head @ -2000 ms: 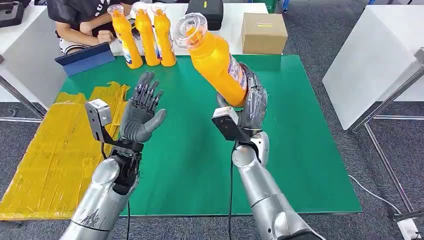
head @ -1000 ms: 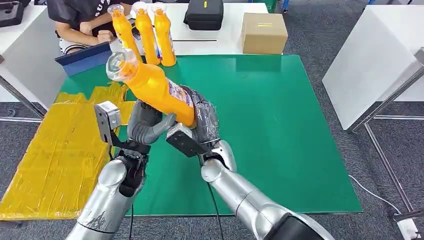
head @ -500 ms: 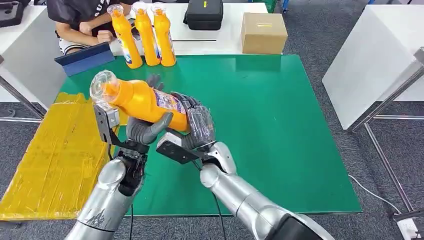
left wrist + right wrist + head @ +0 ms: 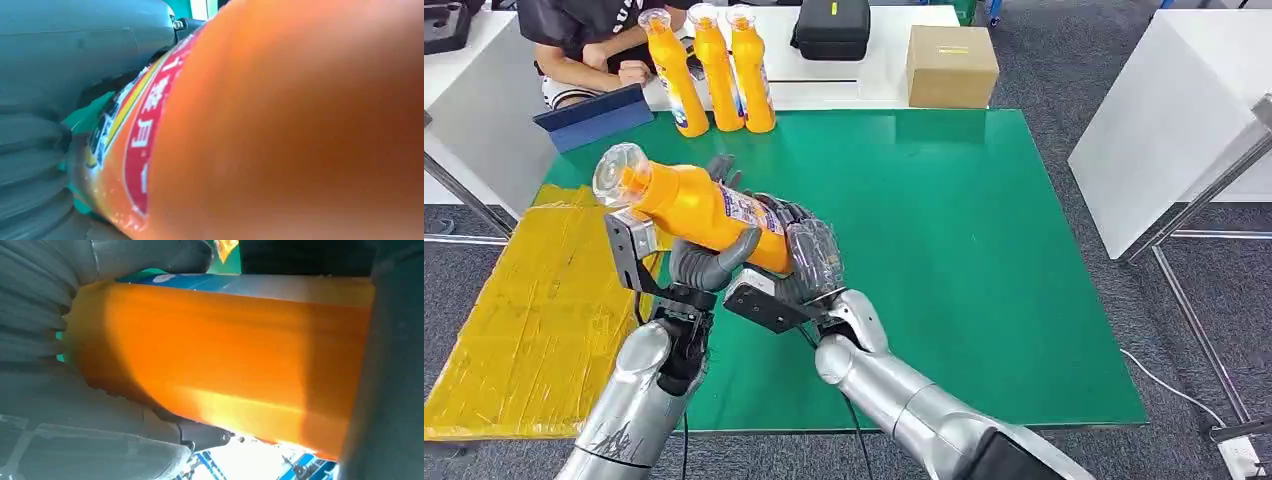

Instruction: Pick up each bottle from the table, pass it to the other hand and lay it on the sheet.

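Observation:
An orange bottle (image 4: 694, 205) with a clear cap lies tilted in the air above the left part of the green mat (image 4: 944, 250), cap toward the yellow sheet (image 4: 534, 310). My right hand (image 4: 809, 255) grips its base end. My left hand (image 4: 709, 265) is under its middle: the bottle rests against the palm, the thumb lies across its front, and the fingers stick out straight behind it. In the left wrist view the bottle's label (image 4: 145, 135) is pressed close to the camera. In the right wrist view the bottle's orange body (image 4: 215, 355) lies against my right hand (image 4: 50, 405). Three more orange bottles (image 4: 714, 70) stand at the mat's far left.
A person sits behind the standing bottles with a blue tablet (image 4: 594, 118) in front. A cardboard box (image 4: 951, 65) and a black case (image 4: 832, 28) are on the white table beyond the mat. Another white table (image 4: 1174, 120) stands to the right.
My right hand has swung the bottle from a tilt over the mat's middle down and left into my left palm. In the last half second both hands drifted slightly further left.

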### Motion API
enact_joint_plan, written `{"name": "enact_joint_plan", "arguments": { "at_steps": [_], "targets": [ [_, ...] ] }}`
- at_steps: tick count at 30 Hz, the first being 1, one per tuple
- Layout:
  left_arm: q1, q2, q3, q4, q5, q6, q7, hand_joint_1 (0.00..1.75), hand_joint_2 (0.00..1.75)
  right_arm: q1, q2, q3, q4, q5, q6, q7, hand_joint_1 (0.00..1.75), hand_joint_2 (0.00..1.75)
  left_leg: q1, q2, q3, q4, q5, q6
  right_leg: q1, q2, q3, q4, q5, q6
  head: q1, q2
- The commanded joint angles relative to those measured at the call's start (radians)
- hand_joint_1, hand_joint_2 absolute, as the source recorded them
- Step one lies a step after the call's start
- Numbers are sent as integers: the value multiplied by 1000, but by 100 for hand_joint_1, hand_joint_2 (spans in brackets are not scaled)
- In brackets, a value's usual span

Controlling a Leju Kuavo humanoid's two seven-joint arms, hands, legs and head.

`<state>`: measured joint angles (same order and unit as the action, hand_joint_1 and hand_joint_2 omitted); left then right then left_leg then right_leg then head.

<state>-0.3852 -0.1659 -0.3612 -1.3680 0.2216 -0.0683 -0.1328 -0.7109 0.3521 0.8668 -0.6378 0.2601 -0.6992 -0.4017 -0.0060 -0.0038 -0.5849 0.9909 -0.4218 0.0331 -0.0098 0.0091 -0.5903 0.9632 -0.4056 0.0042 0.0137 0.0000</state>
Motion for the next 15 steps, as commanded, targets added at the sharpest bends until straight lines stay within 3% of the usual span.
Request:
{"name": "enact_joint_plan", "arguments": {
  "at_steps": [1,15],
  "targets": [
    [-72,-5,-33,25,4,-4,8,0,175,-16,-3,199,55,-10,1,-5,175,175,1,-2,3,0,-2,-3,1,-3,4,0,-2,-1,0,0],
    [-68,-4,-28,24,6,0,8,0,175,-23,-3,218,57,-34,3,-4,175,175,1,-2,2,0,-1,-2,1,-3,3,0,-2,-1,0,0]
  ]
}}
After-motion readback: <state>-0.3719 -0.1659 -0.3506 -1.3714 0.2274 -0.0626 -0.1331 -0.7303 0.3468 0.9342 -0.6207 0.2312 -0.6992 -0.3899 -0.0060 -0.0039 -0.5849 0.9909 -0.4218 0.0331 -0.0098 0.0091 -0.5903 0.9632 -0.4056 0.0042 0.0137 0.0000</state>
